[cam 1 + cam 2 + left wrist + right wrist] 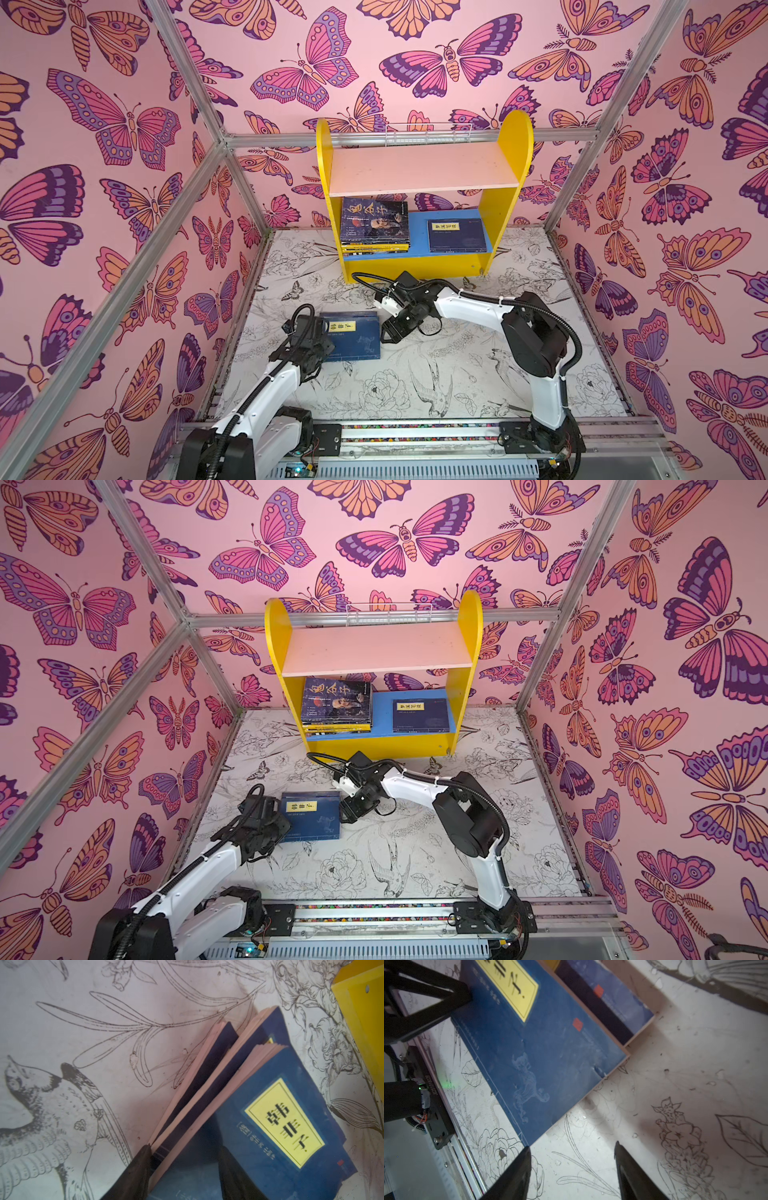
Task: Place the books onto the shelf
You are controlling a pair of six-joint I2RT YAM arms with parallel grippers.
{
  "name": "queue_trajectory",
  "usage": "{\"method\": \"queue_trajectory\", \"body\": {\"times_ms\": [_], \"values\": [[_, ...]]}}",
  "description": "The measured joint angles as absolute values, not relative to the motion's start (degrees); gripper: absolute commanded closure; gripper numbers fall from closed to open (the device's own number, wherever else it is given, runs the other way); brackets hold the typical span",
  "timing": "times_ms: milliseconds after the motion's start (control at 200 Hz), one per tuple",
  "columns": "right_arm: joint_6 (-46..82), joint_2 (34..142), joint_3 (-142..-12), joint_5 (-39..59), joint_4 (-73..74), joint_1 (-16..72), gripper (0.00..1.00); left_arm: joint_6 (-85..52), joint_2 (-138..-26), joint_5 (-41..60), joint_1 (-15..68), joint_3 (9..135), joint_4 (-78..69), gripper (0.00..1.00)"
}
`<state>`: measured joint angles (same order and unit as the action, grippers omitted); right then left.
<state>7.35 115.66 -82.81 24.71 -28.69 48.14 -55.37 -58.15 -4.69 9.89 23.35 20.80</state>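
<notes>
Near the table's left edge, the left claw grips a fanned stack of navy paperbacks with yellow title labels, while the right claw stands open beside it.

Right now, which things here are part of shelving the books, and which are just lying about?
Part of the job:
- navy books on the table, in the left gripper
- shelf
- book stack on its blue board
- single navy book beside that stack
- right gripper, open, empty

Just there:
- wire rack behind the shelf
- table
</notes>
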Motion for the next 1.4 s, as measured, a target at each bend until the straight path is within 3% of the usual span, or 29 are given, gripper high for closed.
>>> {"method": "queue_trajectory", "body": {"times_ms": [446, 896, 1112, 1397], "values": [[8.2, 119.2, -83.4, 29.7, -31.0, 43.7, 0.39, -54.6, -70.2, -3.2, 18.9, 28.6, 12.9, 0.47], [11.0, 120.0, -82.0, 38.7, -28.9, 39.9, 0.47, -54.0, -71.5, -2.1, 20.3, 29.4, 12.4, 0.47], [23.0, 119.1, -78.0, 43.3, -18.6, 36.9, 0.6, -52.3, -73.7, -1.8, 20.3, 30.6, 11.3, 0.48], [33.8, 115.1, -74.4, 43.4, -6.2, 34.7, 0.85, -51.0, -74.2, 0.7, 20.3, 30.6, 8.2, 0.48]]}}
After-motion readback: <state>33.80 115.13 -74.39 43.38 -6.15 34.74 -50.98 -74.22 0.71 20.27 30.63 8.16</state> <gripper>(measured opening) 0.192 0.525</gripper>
